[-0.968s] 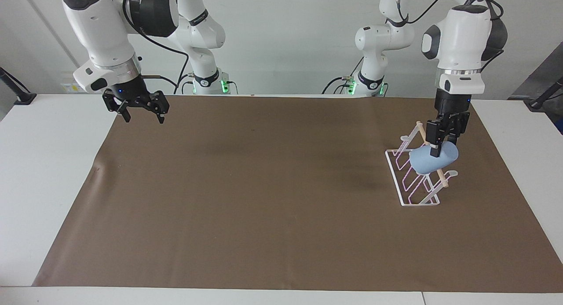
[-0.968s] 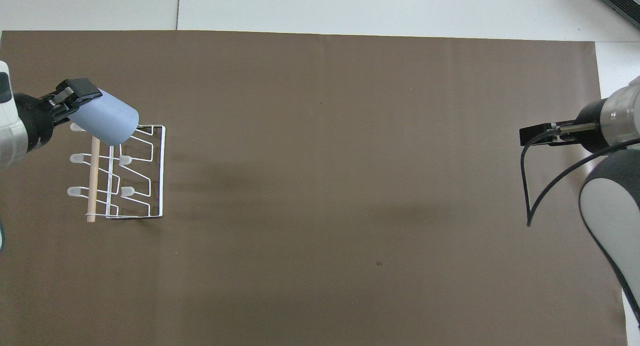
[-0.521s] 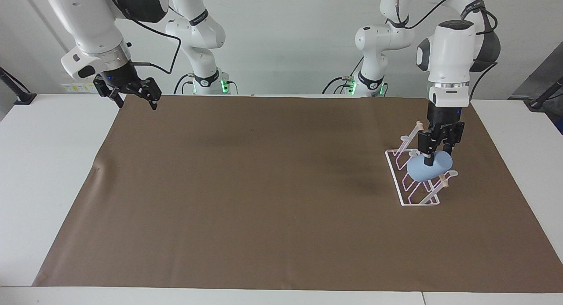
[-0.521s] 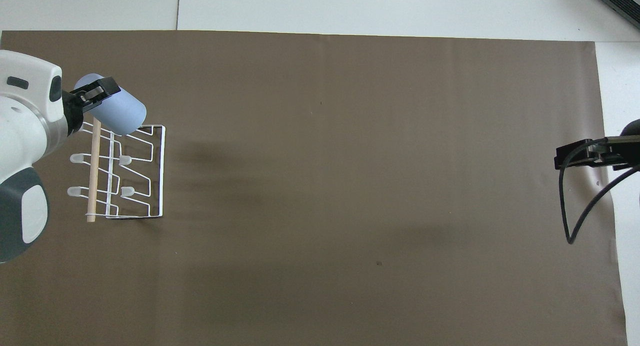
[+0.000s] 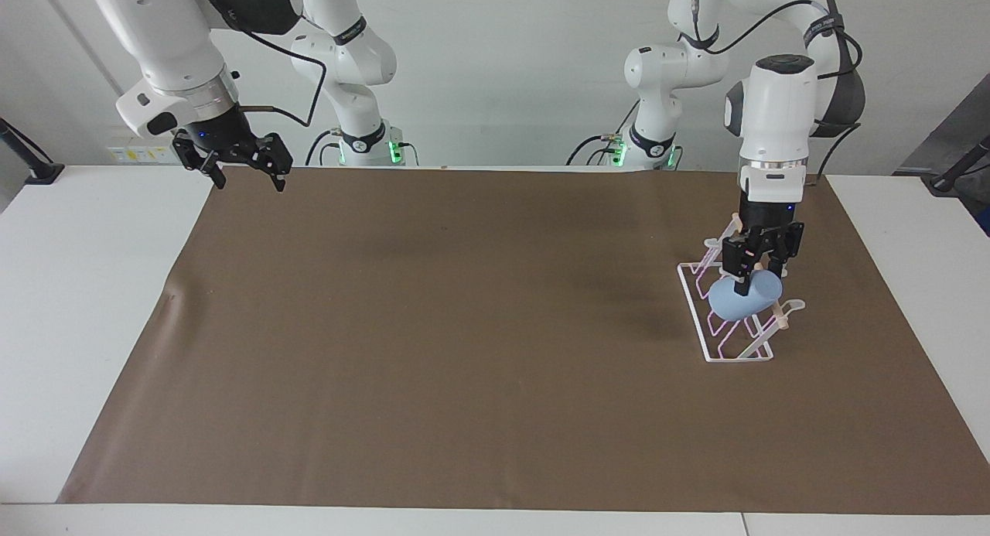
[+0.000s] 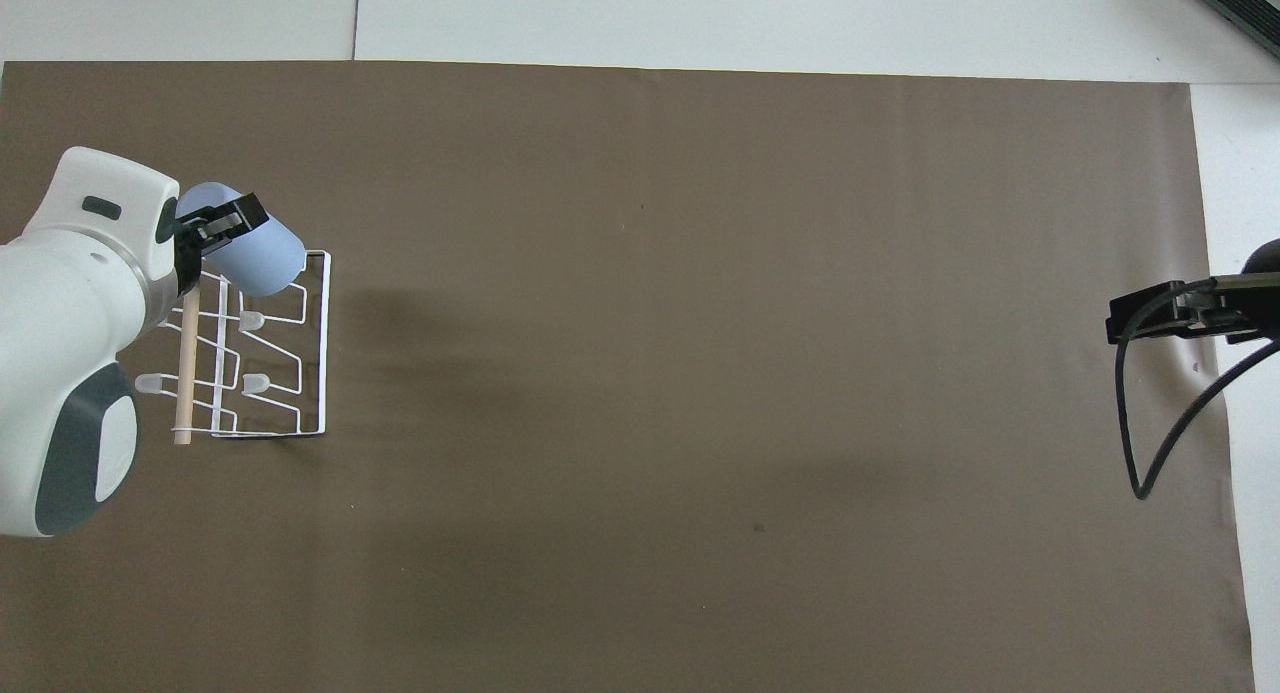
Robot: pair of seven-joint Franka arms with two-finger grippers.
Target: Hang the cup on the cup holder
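1. Right now we are holding the light-blue cup (image 5: 741, 297) tilted over the white wire cup holder (image 5: 727, 343), at the left arm's end of the brown mat (image 5: 464, 350); our left gripper (image 5: 749, 285) is clamped across the cup near its base, and the mouth is pointing down and toward the middle of the table.
2. We are judging that the cup is only partly on a prong; whether a prong is inside its mouth we cannot tell, since the cup is covering that part of the rack.
3. We are risking a miss: if the mouth is lying beside the prong's tip and not around it, releasing could let the cup slide down and roll off onto the mat.
4. We are also risking a push on the light rack, which could tip or skid it.
5. We are seeing nothing else hanging on the rack, and the cup's inside is hidden.
6. Our right gripper (image 5: 246, 162) is waiting with fingers spread, empty, above the mat's corner at the right arm's end.
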